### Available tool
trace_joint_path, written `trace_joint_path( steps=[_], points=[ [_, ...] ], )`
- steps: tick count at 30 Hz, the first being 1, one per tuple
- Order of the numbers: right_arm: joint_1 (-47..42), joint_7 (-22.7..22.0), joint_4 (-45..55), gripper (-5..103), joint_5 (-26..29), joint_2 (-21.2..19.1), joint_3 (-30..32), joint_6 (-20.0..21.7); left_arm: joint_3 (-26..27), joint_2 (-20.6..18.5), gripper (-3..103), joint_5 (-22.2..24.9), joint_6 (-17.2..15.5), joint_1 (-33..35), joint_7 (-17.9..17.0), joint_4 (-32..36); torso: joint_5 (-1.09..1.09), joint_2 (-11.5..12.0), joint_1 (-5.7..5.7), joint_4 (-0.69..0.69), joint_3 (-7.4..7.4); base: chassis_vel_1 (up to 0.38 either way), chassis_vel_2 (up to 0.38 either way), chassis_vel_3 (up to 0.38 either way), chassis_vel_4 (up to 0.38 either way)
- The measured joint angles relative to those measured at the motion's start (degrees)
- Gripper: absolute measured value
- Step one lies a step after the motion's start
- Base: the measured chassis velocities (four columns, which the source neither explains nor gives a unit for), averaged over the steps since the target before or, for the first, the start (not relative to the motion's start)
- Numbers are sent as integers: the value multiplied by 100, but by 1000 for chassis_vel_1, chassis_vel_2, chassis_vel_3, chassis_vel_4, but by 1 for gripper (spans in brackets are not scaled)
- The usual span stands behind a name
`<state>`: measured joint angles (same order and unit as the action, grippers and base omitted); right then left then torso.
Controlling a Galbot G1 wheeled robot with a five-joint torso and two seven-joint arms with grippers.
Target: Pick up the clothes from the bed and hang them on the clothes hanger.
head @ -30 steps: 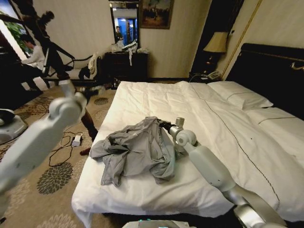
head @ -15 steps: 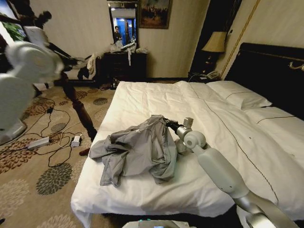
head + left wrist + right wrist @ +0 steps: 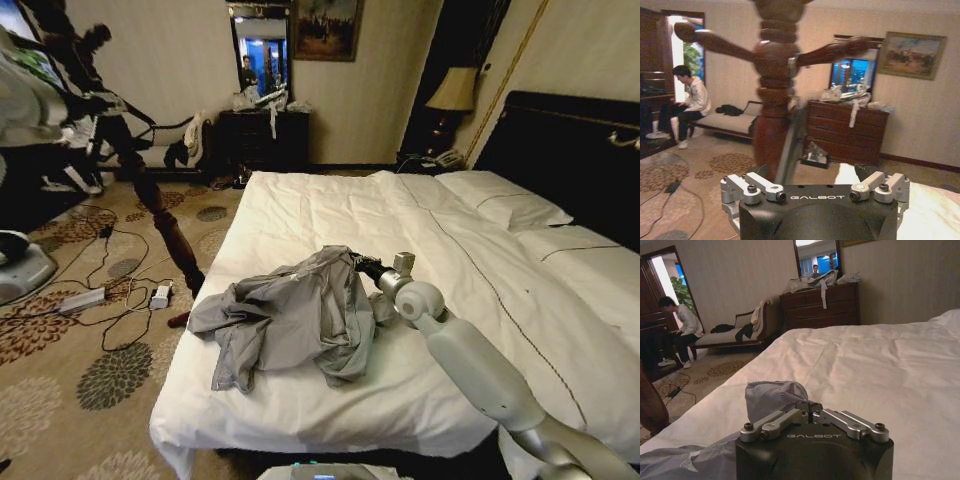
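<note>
Clothes (image 3: 290, 320) are lying crumpled near the foot of the bed (image 3: 450, 230), one grey fold lifted where our right gripper (image 3: 807, 407) is pinching it closed. Our left gripper (image 3: 815, 187) is hanging beside the bed with fingers spread, empty, facing a dark wooden coat stand (image 3: 772, 90).

The clothes (image 3: 290, 315) are thin grey cloth, matt and much wrinkled. The bed (image 3: 330, 215) has white cloth, smooth with soft folds. The right hand (image 3: 807, 407) has a black matt plastic body and silvery metal links, pinched together on a fold of the grey cloth. The stand (image 3: 772, 95) is dark turned wood, a little glossy. The carpet (image 3: 90, 340) looks rough and patterned.
</note>
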<state>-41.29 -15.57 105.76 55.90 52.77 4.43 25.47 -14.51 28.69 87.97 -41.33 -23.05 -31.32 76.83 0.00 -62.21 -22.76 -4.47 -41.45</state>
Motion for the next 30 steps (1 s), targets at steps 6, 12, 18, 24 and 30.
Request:
trace_joint_path(
  steps=[6, 12, 18, 24, 30],
  points=[
    [-52, -2, 21, 0, -13, 15, 5, -15, -104, -58, 98, 78, -77, -125, 285, -408, -1, 0, 1, 3, 1, 0, 0, 0, 0],
    [-141, -32, 54, 0, -10, 76, 12, -18, -355, 92, 98, 78, -87, -333, 526, -933, -2, 0, -1, 1, 0, 0, 0, 0, 0],
    [-188, -35, 84, 0, 14, 50, 63, -29, -768, 537, 98, 101, -88, -766, 703, -1525, 2, 0, 0, -2, 0, 0, 0, 0, 0],
    [-242, -36, 111, 0, 27, 16, 141, -33, -1175, 876, 88, -121, -89, -1108, 766, -2163, 0, 0, 0, 4, 0, 0, 0, 0, 0],
    [-345, -35, 135, 0, 27, -26, 206, -42, -1363, 1233, 79, -239, -88, -1336, 887, -2761, 1, 0, -1, -1, 0, 0, 0, 0, 0]
  ],
)
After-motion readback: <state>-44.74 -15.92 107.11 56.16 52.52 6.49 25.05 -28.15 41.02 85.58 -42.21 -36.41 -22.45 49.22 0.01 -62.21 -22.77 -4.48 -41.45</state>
